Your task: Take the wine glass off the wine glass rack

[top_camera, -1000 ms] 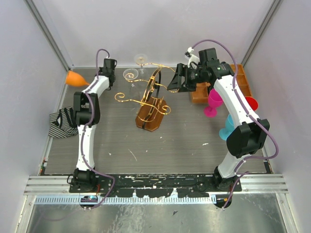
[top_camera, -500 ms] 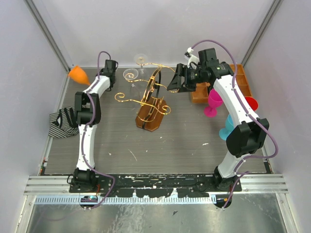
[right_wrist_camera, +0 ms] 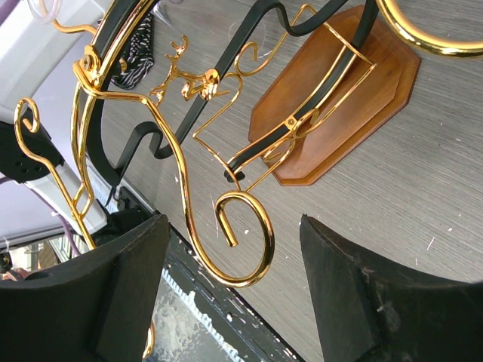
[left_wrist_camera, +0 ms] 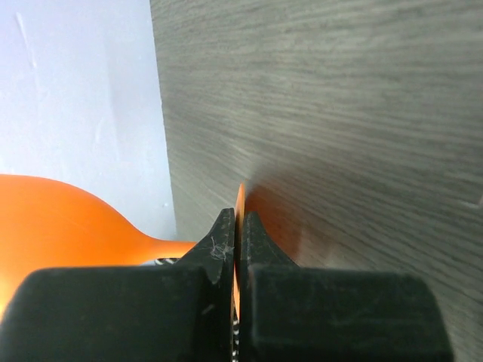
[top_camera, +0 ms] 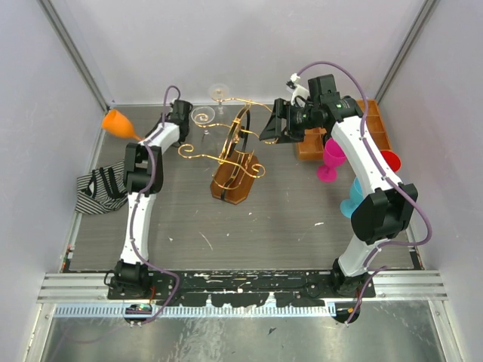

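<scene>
Seen from above, my grey wood-grain desk (top_camera: 302, 211) carries the wine glass rack (top_camera: 238, 162) at its centre. The rack is a gold curly-wire stand with a dark hoop on a brown wooden base, probably set midway so either arm can reach its scrolled arms. The right tool (top_camera: 273, 128) hovers just beside the rack's right side. Its jaws are spread wide and grip nothing, and in its wrist view a gold scroll (right_wrist_camera: 245, 241) sits in the gap between them untouched, so I judge it is only standing by. The left tool (left_wrist_camera: 237, 226) is clenched on the thin foot of the orange wine glass (top_camera: 115, 122). It holds the glass out at the desk's far left corner near the wall, well apart from the rack, which I read as the glass already lifted clear. That glass is opaque, matt orange, with a rounded bowl, a short stem and a flat disc foot seen edge-on between the fingers. Two clear wine glasses (top_camera: 201, 115) appear to hang at the rack's far arms.
</scene>
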### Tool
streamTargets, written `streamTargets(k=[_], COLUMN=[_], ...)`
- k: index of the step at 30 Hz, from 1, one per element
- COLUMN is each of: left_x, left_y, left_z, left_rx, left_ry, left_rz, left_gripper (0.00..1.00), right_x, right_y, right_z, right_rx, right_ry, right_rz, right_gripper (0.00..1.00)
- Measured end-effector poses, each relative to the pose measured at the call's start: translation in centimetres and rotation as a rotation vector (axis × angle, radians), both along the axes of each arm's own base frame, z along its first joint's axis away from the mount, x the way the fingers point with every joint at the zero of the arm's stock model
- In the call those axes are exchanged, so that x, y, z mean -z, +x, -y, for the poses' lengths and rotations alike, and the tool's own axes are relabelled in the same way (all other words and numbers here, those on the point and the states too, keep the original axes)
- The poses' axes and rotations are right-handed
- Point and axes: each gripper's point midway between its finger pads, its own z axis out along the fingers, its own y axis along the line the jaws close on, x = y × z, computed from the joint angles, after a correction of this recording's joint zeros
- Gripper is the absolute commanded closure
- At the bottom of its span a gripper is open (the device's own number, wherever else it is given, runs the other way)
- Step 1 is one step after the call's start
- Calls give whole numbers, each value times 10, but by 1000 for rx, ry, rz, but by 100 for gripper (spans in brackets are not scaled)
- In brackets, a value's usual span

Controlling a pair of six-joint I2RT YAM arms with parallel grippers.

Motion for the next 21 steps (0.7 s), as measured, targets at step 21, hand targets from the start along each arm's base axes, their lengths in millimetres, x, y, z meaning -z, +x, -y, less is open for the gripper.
streamTargets(k=[21], left_x=[19], left_y=[-65], left_z=[-9], left_rx=[-122], left_ry=[217], left_rz=[-146], left_gripper=[82], right_x=[0], right_y=[-2], right_z=[-3], right_rx=[-16], right_ry=[3], right_rz=[3], right_gripper=[25])
